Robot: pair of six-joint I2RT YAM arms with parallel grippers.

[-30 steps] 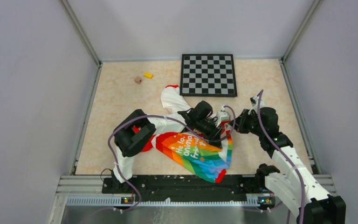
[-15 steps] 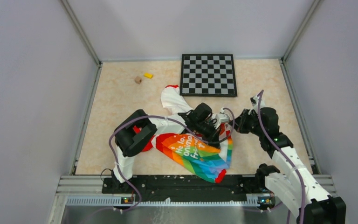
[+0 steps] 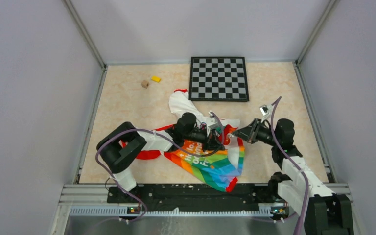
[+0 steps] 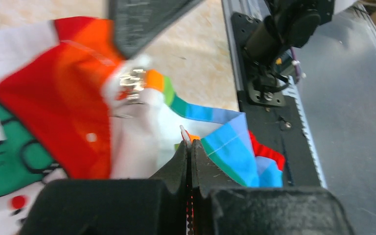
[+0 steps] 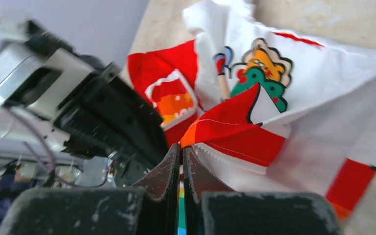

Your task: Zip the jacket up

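The jacket (image 3: 210, 164) lies crumpled at the table's middle, rainbow panel toward the front, a white sleeve stretching back. My left gripper (image 3: 219, 141) is shut on the jacket's zipper edge; in the left wrist view (image 4: 189, 145) zipper teeth show between the closed jaws, and a silver zipper slider (image 4: 132, 83) sits just beyond. My right gripper (image 3: 231, 135) is shut on the jacket's front edge close beside it; in the right wrist view (image 5: 181, 148) rainbow fabric shows between the closed jaws, under the red and white toothed edge (image 5: 235, 139).
A black-and-grey checkerboard (image 3: 219, 78) lies at the back. A small yellow block (image 3: 155, 79) and a brown block (image 3: 145, 83) sit at the back left. The black front rail (image 3: 196, 193) runs along the near edge.
My left arm has swung left and its gripper has lifted a little and turned. My right gripper has reached further left. The jacket's top has spread and shifted a little.
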